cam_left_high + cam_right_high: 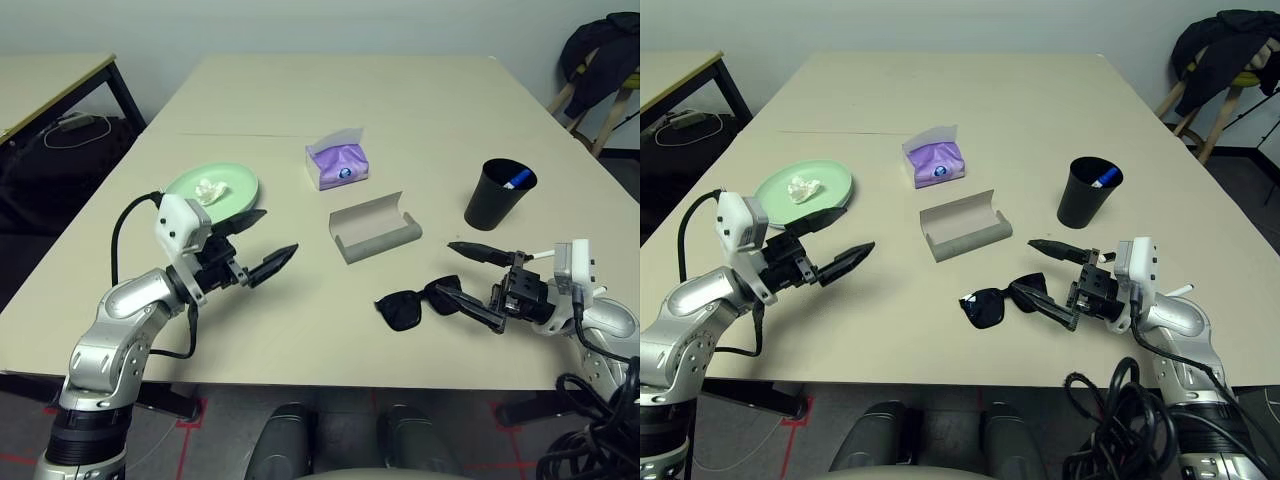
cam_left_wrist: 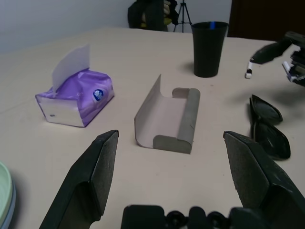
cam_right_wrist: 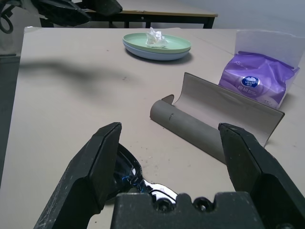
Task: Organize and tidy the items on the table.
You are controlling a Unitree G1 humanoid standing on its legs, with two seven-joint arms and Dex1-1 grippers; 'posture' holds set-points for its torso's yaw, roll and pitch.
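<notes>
Nearest, the black sunglasses [image 1: 415,303] lie at five o'clock on the counter [image 1: 300,330], just before the right gripper [image 1: 462,273], fingers apart and empty. They look light, fragile; take the bridge. Left gripper [image 1: 268,240] gapes too. Beyond, the open grey glasses case [image 1: 373,228]; room plain.

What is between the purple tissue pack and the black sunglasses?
The open grey glasses case lies between the purple tissue pack and the sunglasses, seen in both eye views.

Both arms reach in low and level, the left gripper [image 1: 262,240] and right gripper [image 1: 462,272] with jaws spread wide.
</notes>
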